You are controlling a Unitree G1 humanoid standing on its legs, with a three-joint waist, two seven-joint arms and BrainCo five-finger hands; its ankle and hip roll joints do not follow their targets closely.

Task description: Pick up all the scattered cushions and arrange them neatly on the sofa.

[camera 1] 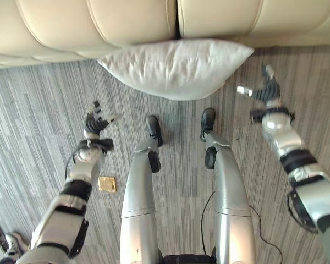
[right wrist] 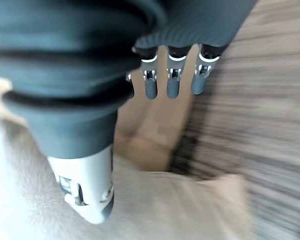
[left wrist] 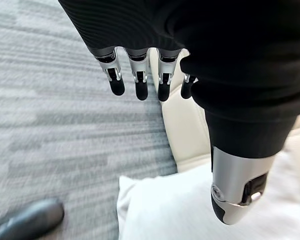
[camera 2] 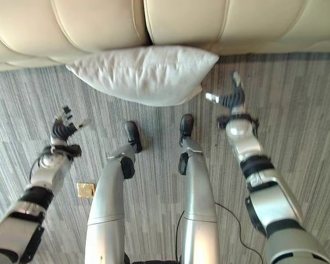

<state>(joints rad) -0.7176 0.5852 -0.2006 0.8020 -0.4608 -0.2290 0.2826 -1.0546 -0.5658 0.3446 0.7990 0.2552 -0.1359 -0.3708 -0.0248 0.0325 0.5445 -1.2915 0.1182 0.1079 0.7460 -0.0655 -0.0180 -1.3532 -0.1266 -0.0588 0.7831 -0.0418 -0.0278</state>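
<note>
A white cushion (camera 1: 176,67) lies on the grey carpet, its far edge against the front of the cream sofa (camera 1: 99,25). My left hand (camera 1: 94,124) hovers over the carpet to the cushion's left, fingers straight and apart from it. My right hand (camera 1: 265,91) hangs just off the cushion's right corner, open, thumb pointing toward the cushion without touching. In the left wrist view the cushion (left wrist: 190,205) shows past my thumb (left wrist: 237,190), with the sofa (left wrist: 185,125) beyond. In the right wrist view the cushion (right wrist: 175,205) lies below my straight fingers (right wrist: 172,82).
A small square tan object (camera 1: 106,183) lies on the carpet near my left forearm. The sofa's front runs along the far side of the scene. Striped grey carpet (camera 1: 33,110) spreads to both sides of the cushion.
</note>
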